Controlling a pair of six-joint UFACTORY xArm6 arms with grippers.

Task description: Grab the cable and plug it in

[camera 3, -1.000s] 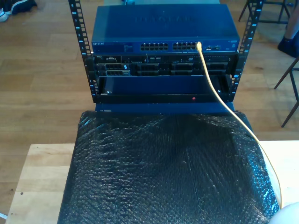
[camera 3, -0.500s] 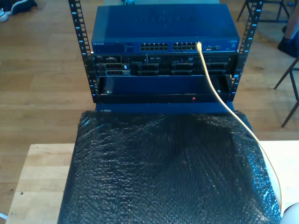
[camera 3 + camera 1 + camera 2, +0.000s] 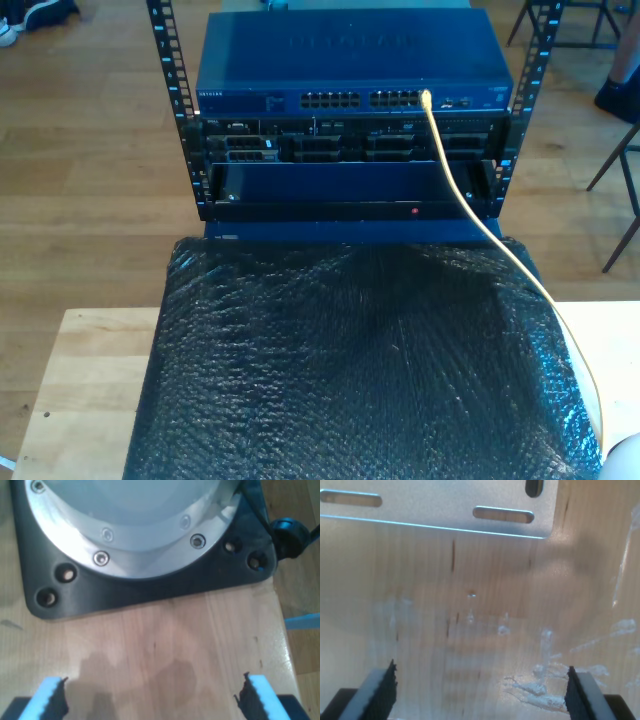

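- In the exterior view, going from its left to its right: bare wooden table (image 3: 85,400), then a dark bubble-wrap sheet (image 3: 350,370) across the middle, with the rack (image 3: 170,90) behind it holding a blue network switch (image 3: 350,60).
- The cable (image 3: 470,205) has its plug end seated in a port toward the exterior view's right of the switch's port row. From there it drapes down over the sheet and runs off near that view's lower right corner.
- Judged from this, the plugging-in looks already done, and nothing appears left beyond the arms standing clear.
- The first gripper (image 3: 150,700) has its jaws wide apart, holding nothing, above bare wood near a black base plate (image 3: 150,587).
- The second gripper (image 3: 480,695) is likewise spread and empty over scuffed wood below a slotted metal bracket (image 3: 435,505).
- Whether the plug's latch has clicked home is too small to tell, and the cable's far end is cut off.
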